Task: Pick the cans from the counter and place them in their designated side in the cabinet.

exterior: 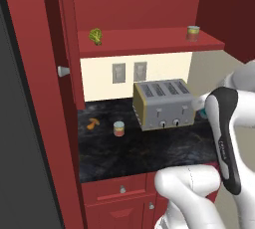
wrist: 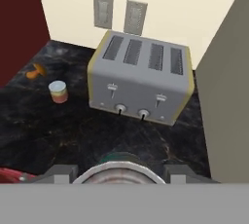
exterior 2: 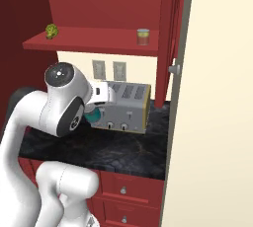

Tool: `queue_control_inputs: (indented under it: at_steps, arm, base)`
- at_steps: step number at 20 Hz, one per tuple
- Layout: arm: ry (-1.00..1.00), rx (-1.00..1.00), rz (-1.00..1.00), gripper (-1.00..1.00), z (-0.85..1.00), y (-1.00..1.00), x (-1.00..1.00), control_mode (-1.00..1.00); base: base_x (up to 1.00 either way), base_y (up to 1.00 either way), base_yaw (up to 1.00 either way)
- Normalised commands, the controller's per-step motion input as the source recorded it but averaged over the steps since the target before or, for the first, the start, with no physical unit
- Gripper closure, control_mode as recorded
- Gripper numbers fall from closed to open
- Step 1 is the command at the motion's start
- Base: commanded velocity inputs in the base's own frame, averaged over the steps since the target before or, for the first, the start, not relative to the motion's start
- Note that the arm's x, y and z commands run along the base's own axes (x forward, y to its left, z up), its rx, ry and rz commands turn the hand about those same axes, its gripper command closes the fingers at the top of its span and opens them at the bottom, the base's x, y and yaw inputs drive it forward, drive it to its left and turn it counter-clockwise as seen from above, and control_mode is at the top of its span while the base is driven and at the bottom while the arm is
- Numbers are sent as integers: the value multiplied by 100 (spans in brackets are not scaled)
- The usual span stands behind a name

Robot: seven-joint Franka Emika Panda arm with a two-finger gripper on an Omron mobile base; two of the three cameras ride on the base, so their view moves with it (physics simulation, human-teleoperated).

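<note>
Right of the grey four-slot toaster [exterior: 164,104], the two-finger gripper [wrist: 119,172] is clamped on the teal-labelled tin with a silvery top [wrist: 119,174], which sits between its fingers. My reading: the step is carrying it up to the dark red cabinet's shelf board [exterior: 149,41]. Lift clear of the toaster first, keep the tin upright, then decide its side. Above the toaster, a red-and-yellow can [exterior: 192,33] stands on the shelf; another red-and-yellow can [exterior: 118,128] waits left of the toaster on the black marbled counter [exterior: 139,153].
</note>
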Motion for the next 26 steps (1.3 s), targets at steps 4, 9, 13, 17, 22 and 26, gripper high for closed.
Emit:
queue_control_inputs:
  at_steps: [4, 9, 13, 17, 22, 26]
  arm:
    - [-8, 0, 0, 100, 32, 3, -32, -100]
    - [-4, 0, -1, 100, 28, 16, -26, -100]
    - [-2, 0, -2, 100, 29, 5, -31, -100]
    - [-3, 0, -1, 100, 29, 0, -32, -100]
    - [-4, 0, 0, 100, 32, 0, -22, -100]
    - [-3, 0, 0, 100, 33, 0, -14, -100]
  base:
    - [0, 0, 0]
    - [0, 0, 0]
    - [0, 0, 0]
    - [0, 0, 0]
    - [0, 0, 0]
    - [0, 0, 0]
